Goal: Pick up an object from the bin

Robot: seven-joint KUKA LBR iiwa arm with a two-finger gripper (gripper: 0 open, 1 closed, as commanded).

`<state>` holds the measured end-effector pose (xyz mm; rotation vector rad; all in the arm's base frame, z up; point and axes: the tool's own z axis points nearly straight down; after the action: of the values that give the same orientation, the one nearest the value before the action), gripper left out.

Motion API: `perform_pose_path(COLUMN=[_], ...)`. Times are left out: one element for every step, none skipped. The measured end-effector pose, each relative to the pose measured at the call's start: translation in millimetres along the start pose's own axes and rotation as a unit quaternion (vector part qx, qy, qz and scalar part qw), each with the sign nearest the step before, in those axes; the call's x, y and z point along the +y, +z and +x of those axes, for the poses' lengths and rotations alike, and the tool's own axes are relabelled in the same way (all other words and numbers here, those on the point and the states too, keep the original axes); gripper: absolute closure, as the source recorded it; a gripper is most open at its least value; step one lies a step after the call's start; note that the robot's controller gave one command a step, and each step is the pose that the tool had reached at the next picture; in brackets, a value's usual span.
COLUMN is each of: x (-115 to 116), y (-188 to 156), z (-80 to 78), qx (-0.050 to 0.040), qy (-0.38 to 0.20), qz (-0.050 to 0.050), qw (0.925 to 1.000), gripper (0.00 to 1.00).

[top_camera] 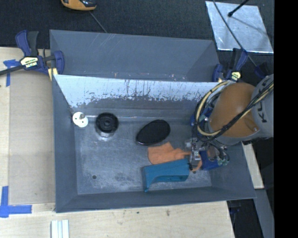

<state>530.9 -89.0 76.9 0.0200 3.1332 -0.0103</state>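
Orange flat thing point(162, 154) low right in bin point(116, 162). Blue chunky thing point(165, 174) just below it. My gripper point(194, 159) at their right ends; can't tell if wide or narrow. Black oval point(152, 132) near, above.

Three items lie along the back of the bin point(65, 153) floor, close under the far wall. At the view's left end: a small white round piece point(79, 120). Just beside it, to the right: a black round knob-like item point(106, 123), standing on a paler base. Further right, apart from both: a black oval item point(152, 132), lying flat, long axis slightly tilted. Outside the bin, at the top edge: an orange-and-black item point(79, 3), partly cut off.
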Motion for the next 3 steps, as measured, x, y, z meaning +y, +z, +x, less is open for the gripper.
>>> perform_pose_path(x=[0, 1, 1], y=[-3, -18, -39], z=[0.9, 2.8, 1.4], qx=[0.0012, 0.0058, 0.0039], qy=[0.0, 0.0, 0.0], qz=[-0.001, -0.002, -0.003], qw=[1.0, 1.0, 1.0], gripper=[1.0, 1.0, 1.0])
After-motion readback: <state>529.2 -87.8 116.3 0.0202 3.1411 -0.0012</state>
